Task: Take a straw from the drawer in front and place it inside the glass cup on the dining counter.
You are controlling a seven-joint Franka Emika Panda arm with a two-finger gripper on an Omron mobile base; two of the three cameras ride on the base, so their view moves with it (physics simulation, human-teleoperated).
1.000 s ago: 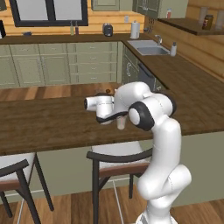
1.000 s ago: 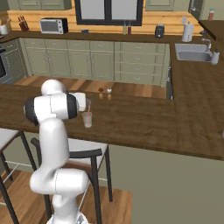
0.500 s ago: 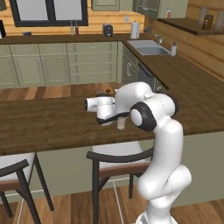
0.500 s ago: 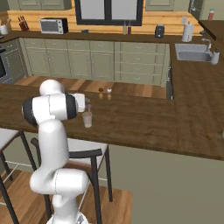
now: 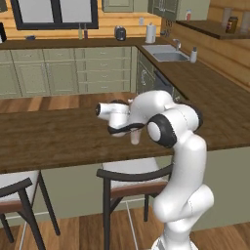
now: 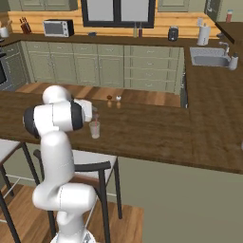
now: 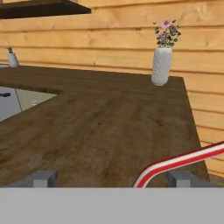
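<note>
The glass cup (image 6: pixel 95 130) stands on the dining counter (image 6: pixel 156 137), close to its near edge. In the left base view the glass cup (image 5: pixel 135 138) shows just under my hand. My gripper (image 6: pixel 93 113) hovers right above the cup. Seen from the hand, my gripper (image 7: pixel 111 177) is open, its fingertips (image 7: pixel 42 177) far apart. The straw (image 7: pixel 177 161), red-and-white striped here, crosses the lower right beside the right fingertip, and neither tip touches it. A thin pinkish straw (image 6: pixel 96 119) rises from the cup. Drawers are in view in the back cabinets.
Two small shakers (image 6: pixel 114 99) sit on the counter's far edge behind the cup. Bar stools (image 5: pixel 129 178) stand below the near edge. A white vase with flowers (image 7: pixel 162 65) stands at the counter's end by the wood wall. The sink (image 5: pixel 163 52) is at the back right.
My gripper has gone from shut to open over the cup. The arm has barely moved, and the cup stays where it was.
</note>
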